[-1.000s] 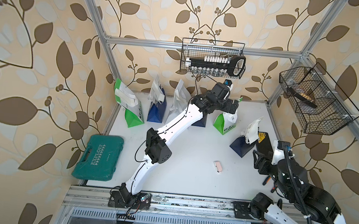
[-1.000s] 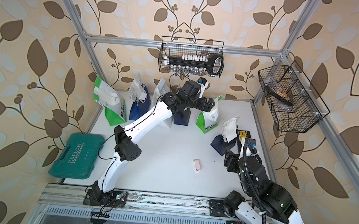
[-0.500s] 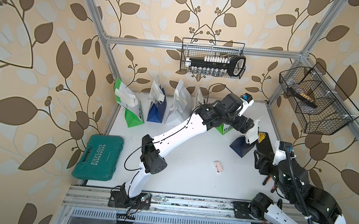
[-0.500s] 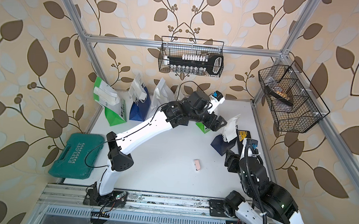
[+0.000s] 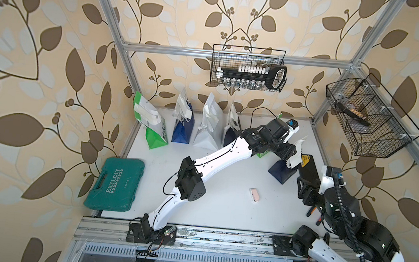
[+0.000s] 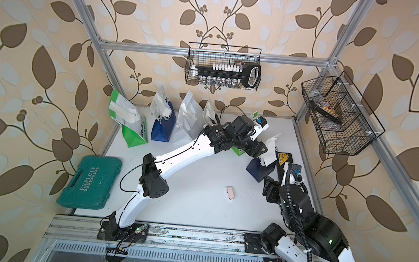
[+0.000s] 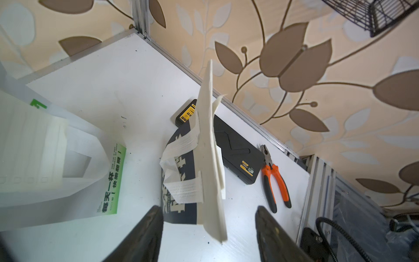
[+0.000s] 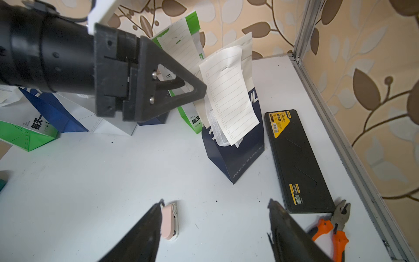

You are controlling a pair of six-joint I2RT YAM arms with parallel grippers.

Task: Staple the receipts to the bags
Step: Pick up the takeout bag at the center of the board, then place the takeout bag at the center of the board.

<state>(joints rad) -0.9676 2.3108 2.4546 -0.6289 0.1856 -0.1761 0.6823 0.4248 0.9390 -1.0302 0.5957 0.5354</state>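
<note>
- The navy bag (image 8: pixel 235 158) stands near the right edge of the worktop (image 5: pixel 222 209), toward the back right corner. A receipt (image 8: pixel 229 90) leans on its top, over the white handles (image 7: pixel 183 188).
- The left pincer (image 7: pixel 207 208) is at the top of that bag. Its jaws are partway apart, one on each side of the paper. I see a gap on both sides, so it is not pinching.
- The right pincer (image 8: pixel 215 202) hangs high over the right side of the worktop, wide and empty. The pink stapler (image 8: pixel 170 221) lies flat well below and to the left of its fingers (image 8: pixel 149 226).
- The other bags (image 5: pixel 181 132) stand along the back edge.
- I think the receipt is thin, light and floppy. It could bend, slip or tear if pulled hard.
- The bag looks light too, and stiff only at its folds. A push from the side could tip it or slide it.
- The best place to hold looks like the top edge, where receipt and bag lie on each other. Then both get pinched flat together, with room left beside for the stapler.
- The stapler looks small, hard and smooth. Its long sides seem the safest place to hold.
- There is a small dark mark near the top of the receipt. I cannot tell if it is a staple.
</note>
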